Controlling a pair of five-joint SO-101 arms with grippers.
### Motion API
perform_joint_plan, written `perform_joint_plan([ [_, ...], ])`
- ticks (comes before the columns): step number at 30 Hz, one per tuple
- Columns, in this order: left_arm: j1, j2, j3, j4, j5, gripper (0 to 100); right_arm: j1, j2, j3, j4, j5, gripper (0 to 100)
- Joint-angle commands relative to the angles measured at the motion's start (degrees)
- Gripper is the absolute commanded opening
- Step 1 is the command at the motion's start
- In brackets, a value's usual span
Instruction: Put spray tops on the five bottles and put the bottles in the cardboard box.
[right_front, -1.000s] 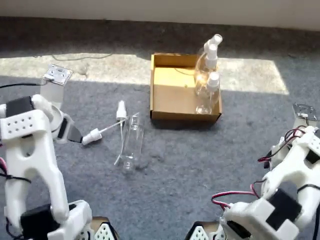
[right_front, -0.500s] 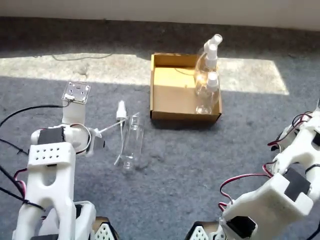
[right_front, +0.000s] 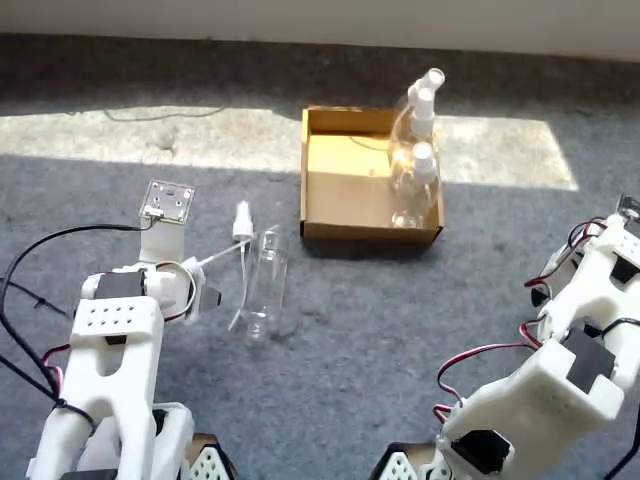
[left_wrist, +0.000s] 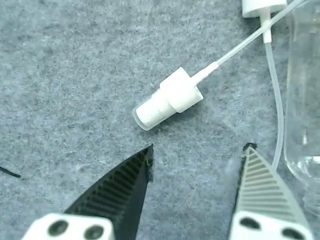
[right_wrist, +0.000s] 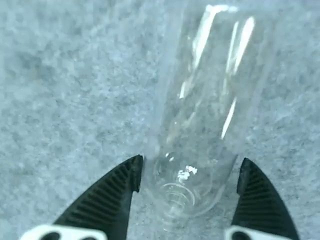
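The left gripper (left_wrist: 199, 150) is wide open, holding nothing, over a light white spray top (left_wrist: 167, 98) on the carpet (left_wrist: 60, 75); pinch its fat end, not the thin tube (left_wrist: 240, 48). The right gripper (right_wrist: 191, 160), open too, sits around a slippery-looking clear bottle (right_wrist: 210, 100) lying down, seen close in its wrist view; the high view adds the cardboard box (right_front: 370, 232).

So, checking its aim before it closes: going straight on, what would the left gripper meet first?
Probably the loose spray top lying on the carpet, just ahead of the open left gripper and near its centre line. The clear bottle lies off to one side. Depth is hard to judge.
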Motion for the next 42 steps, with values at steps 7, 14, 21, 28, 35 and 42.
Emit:
perform_joint_plan([
  [7,1.2,-1.1,0.0,-0.9,0.4,26,-1.4,-11.6,-14.5,10.1,20.5,24.5],
  [14,0.9,-1.5,1.8,-3.1,0.4,26,-6.5,-21.4,-19.8,27.4,68.5,24.5],
  [21,0.8,-1.5,1.8,-3.3,0.4,26,-3.1,-21.0,-11.4,26.5,101.5,24.5],
  [28,0.8,-1.1,1.8,-3.3,0.4,26,-0.2,-15.4,-4.2,15.1,110.5,24.6],
  [35,0.8,-1.1,1.8,-3.2,0.4,26,0.9,-10.4,-3.7,10.7,104.4,24.6],
  [42,0.9,-1.1,1.9,-3.1,0.4,26,1.2,-10.1,-3.5,5.9,97.0,24.6],
])
